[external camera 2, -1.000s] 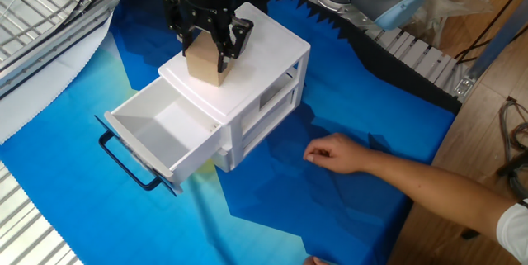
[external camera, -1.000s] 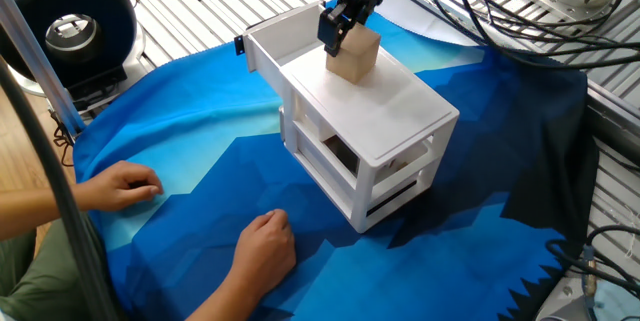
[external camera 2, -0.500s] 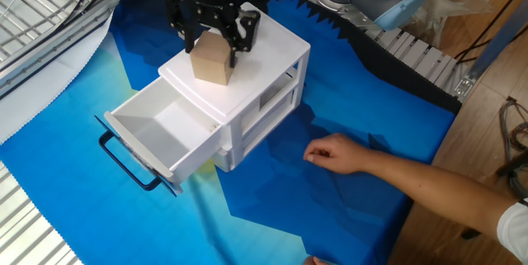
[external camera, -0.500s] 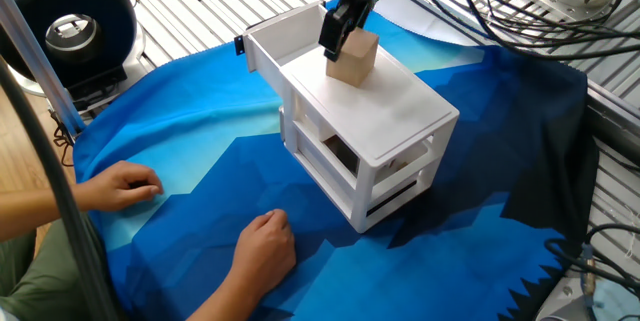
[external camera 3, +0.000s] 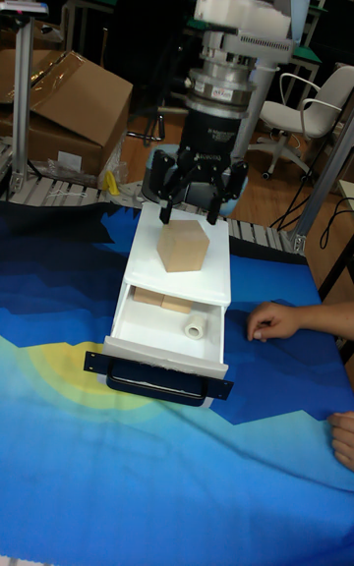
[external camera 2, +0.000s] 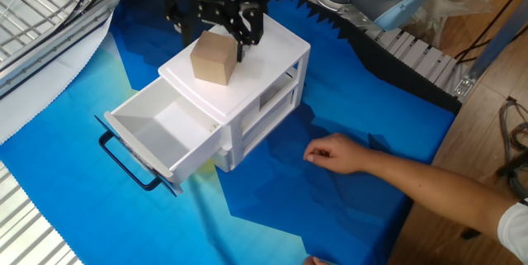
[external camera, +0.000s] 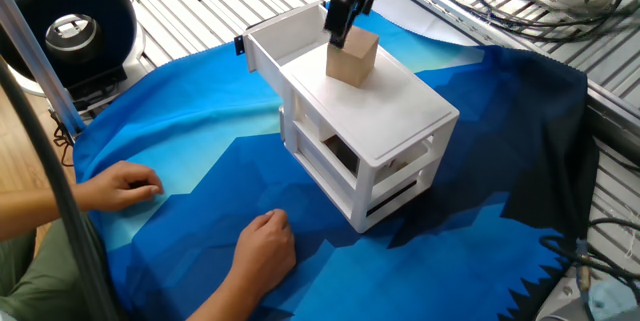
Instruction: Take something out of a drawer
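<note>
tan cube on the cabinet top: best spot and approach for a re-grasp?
Grip the tan cube across two opposite vertical faces, coming straight down from above. It sits flat on the white cabinet's top, so its flat, parallel sides are exposed and its underside is not. The claw hangs open just above it, already roughly in line. A side approach looks less sensible, since the open drawer lies in front.

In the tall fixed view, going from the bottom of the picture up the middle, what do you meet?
Black handle → open drawer with a small white roll inside → tan cube on the cabinet top → open hand above it.
</note>
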